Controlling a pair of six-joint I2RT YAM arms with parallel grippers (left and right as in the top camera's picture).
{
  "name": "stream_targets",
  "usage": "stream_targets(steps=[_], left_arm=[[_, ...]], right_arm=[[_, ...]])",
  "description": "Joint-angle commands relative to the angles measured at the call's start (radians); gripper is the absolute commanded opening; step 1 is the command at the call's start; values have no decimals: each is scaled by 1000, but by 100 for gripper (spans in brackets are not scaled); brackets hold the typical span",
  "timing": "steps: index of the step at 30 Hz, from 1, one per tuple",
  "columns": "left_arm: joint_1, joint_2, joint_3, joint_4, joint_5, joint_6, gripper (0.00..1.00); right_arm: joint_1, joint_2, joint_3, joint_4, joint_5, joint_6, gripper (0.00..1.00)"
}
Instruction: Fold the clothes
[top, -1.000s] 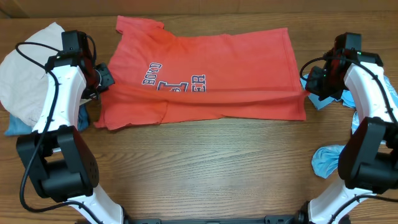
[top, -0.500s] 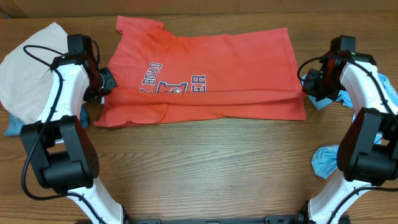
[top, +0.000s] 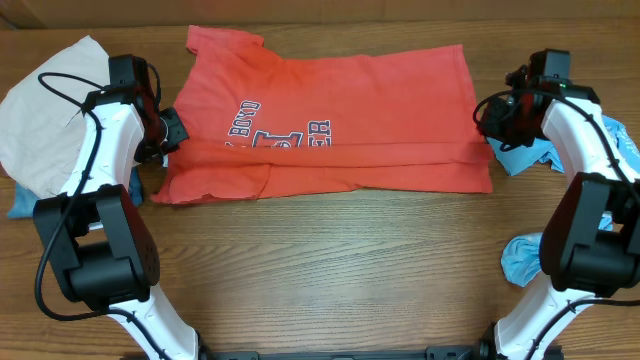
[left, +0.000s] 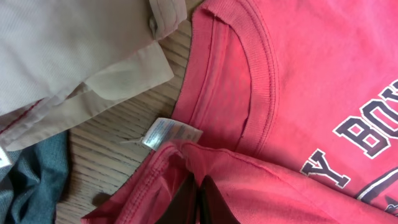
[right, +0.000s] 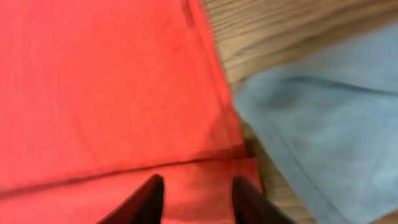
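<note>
2 arms flank the red-orange T-shirt (top: 330, 120), spread on the table (top: 320, 270) with a fold along its near edge. Left gripper (left: 198, 199) — jaws pinched shut on the shirt's fabric near the neck tag (left: 165, 132). Right gripper (right: 198, 186) — jaws parted, holding nothing, over the hem beside the light-blue shirt (right: 323, 112).
</note>
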Motion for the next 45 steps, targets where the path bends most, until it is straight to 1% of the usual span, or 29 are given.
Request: stream_targets(steps=[1, 5, 7, 11, 14, 24, 26, 27, 28, 31, 37, 41, 43, 45], left_arm=[[-10, 7, -5, 5, 1, -10, 4], [-10, 7, -5, 8, 4, -10, 4], [-10, 7, -5, 4, 4, -10, 4], [-10, 7, -5, 4, 4, -10, 4], [-10, 7, -5, 3, 4, -9, 4], [-11, 7, -5, 0, 4, -10, 4], [-15, 7, -5, 0, 4, -9, 4], [-15, 7, -5, 0, 4, -10, 4], [-15, 7, -5, 0, 4, -10, 4], [-15, 7, -5, 0, 4, -10, 4], [-15, 7, -5, 1, 4, -9, 4], [-15, 7, -5, 4, 3, -10, 4], [-15, 7, -5, 6, 3, -10, 4], [-15, 7, -5, 8, 3, -10, 4]], right_arm=[[10, 9, 0, -10, 7, -30, 44], [9, 9, 0, -55, 22, -31, 44], [9, 9, 0, -110, 52, -30, 44], [9, 14, -18, -133, 114, -29, 44], [7, 20, -47, -114, 141, -26, 44], [4, 22, -145, 11, 145, -22, 44], [5, 22, -154, 34, 133, -23, 38], [5, 22, -155, 37, 126, -23, 32], [5, 22, -155, 42, 123, -23, 22], [6, 22, -154, 52, 123, -22, 4], [5, 21, -90, 40, 76, -22, 4], [5, 21, -59, 108, 72, 1, 4], [5, 22, -59, 159, 38, 8, 11], [5, 22, -59, 203, -16, 8, 21]])
